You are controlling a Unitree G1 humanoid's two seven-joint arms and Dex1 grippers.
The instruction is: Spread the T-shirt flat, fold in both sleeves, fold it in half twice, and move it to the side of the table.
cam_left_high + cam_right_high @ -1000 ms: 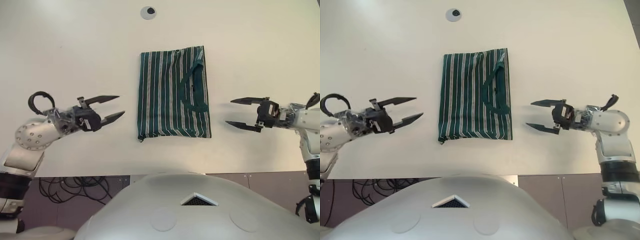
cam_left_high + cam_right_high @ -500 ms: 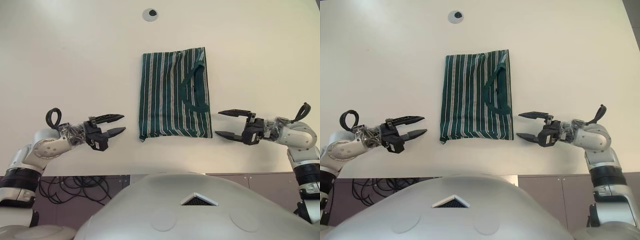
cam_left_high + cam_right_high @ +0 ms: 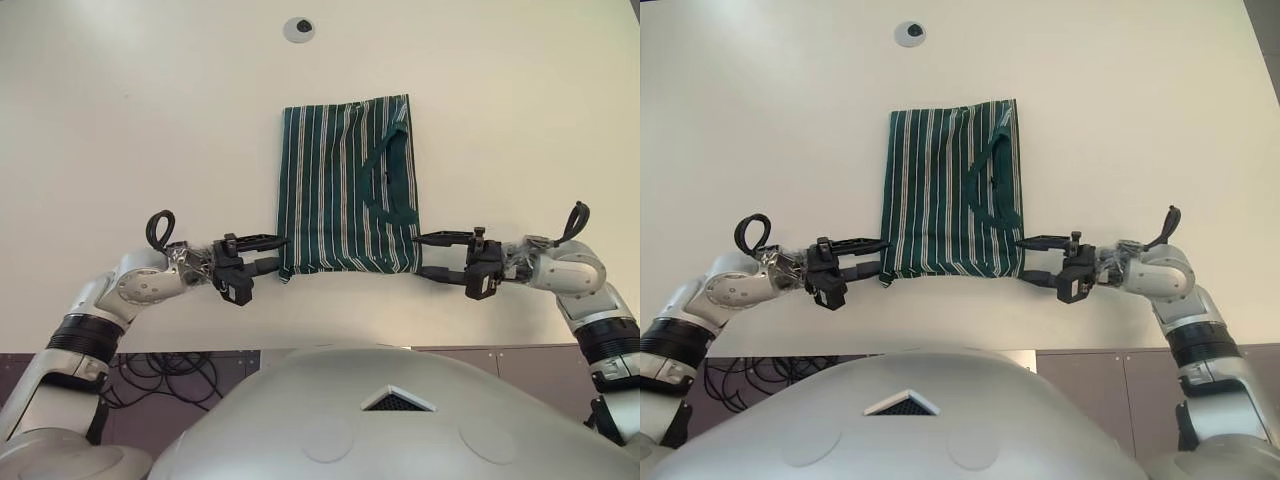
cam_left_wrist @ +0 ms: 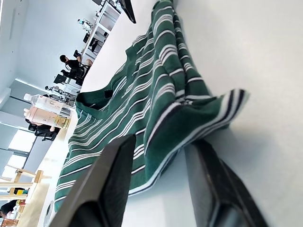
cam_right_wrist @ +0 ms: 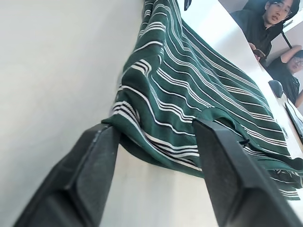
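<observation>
Since the T-shirt [image 3: 345, 185] lies mid-surface as a narrow striped rectangle with its sleeves already tucked in, we judge the step in hand to be the first half-fold: near hem carried up to the far edge. The left jaws stand open at the near-left corner [image 3: 283, 272] and the right jaws open at the near-right corner [image 3: 414, 268]. Each pair straddles its corner with the cloth between the fingers [image 5: 90, 175], gripping nothing yet.

To do this well, we should push in low along the surface [image 3: 150, 130] so that one finger slides under every layer — the wrist views show the corners bunched and slightly lifted, and catching only the top ply would pull the fold apart. We close both sides together, lift just enough to clear, and travel away at a matched pace so the hem keeps straight. We lay it square on the far edge, neckline [image 3: 398, 212] covered — then let go together rather than dragging back.
</observation>
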